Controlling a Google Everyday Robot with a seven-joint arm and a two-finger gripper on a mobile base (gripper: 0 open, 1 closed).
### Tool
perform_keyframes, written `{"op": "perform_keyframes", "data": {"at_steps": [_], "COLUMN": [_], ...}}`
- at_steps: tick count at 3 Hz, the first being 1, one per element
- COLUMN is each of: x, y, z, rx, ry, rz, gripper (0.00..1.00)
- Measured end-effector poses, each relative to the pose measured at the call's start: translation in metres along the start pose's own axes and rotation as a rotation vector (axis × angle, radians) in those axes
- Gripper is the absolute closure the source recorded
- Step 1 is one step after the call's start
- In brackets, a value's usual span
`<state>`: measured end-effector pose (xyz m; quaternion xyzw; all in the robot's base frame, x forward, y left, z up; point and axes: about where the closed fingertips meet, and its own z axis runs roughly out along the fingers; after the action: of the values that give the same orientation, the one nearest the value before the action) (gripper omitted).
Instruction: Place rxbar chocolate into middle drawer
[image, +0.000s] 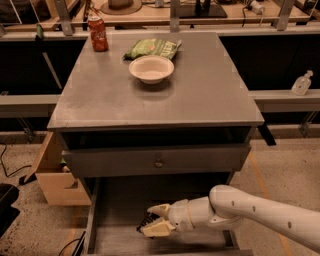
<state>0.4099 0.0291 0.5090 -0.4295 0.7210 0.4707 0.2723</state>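
Note:
The middle drawer (117, 210) is pulled out below the cabinet top, showing its floor and thin left wall. My gripper (154, 220) reaches into it from the right on the white arm and is low over the drawer floor. Its two pale fingers (158, 229) are closed on the rxbar chocolate (146, 221), a small dark bar of which only the left end shows between them. I cannot tell whether the bar touches the drawer floor.
On the grey cabinet top (200, 95) are a white bowl (151, 68), a green chip bag (152, 48) and a red soda can (98, 34). A shut drawer front with a round knob (158, 163) sits above the open drawer. A wooden box (57, 175) stands at the left.

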Motion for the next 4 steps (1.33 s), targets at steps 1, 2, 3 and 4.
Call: {"op": "perform_keyframes", "data": {"at_steps": [1,2,3,4], "x": [-0.0026,-0.0029,-0.0030,-0.0031], "y": [-0.0070,-0.0062,-0.0054,-0.0044], "z": [0.0023,0.0038,0.0050,0.0064], "rx": [0.029,0.027,0.023,0.020], "ry": [-0.005,-0.004,-0.004,-0.003], "rz": [-0.001,-0.002,-0.002,-0.003], "gripper": [0.83,0.59,0.37,0.13]}}
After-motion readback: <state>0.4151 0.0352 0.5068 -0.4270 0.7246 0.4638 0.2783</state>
